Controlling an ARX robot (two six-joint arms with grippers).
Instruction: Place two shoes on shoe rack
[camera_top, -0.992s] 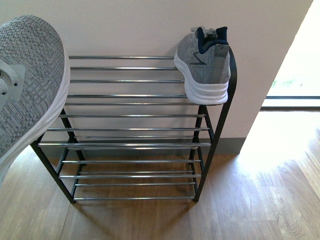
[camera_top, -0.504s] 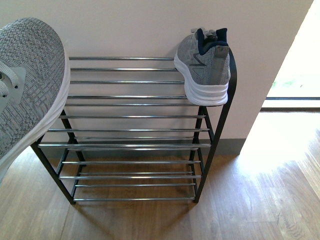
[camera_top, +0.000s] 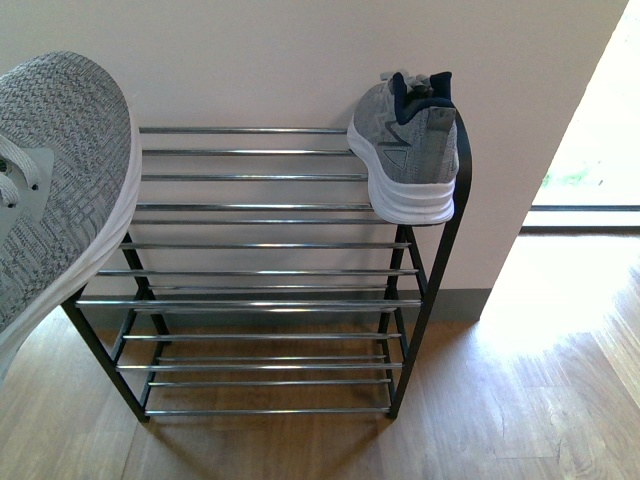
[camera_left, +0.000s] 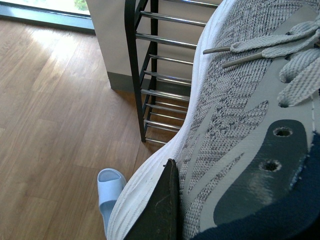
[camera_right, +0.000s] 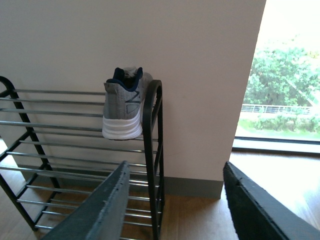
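So the held sneaker is up in the air at the left end of the shoe rack, filling the left edge of the front view, toe aimed up toward the wall and leaning a bit to the right. The left end effector is pinching it near the heel end; in the left wrist view one dark finger sits flat against the white sole edge, and the other is hidden, I'd guess inside the collar. The free stretch of the top tier lies to the right of that shoe and a bit below it, so the left arm is obviously the one to finish this: swing right, keep the long axis front-to-back across the bars. The parked sneaker already sits at the right end of the top tier, toe to the wall, heel poking out past the front bar. Every other tier is bare. The right end effector is spread wide with nothing in it, facing the rack's right end. There's also a pale blue slide sandal down on the floor.
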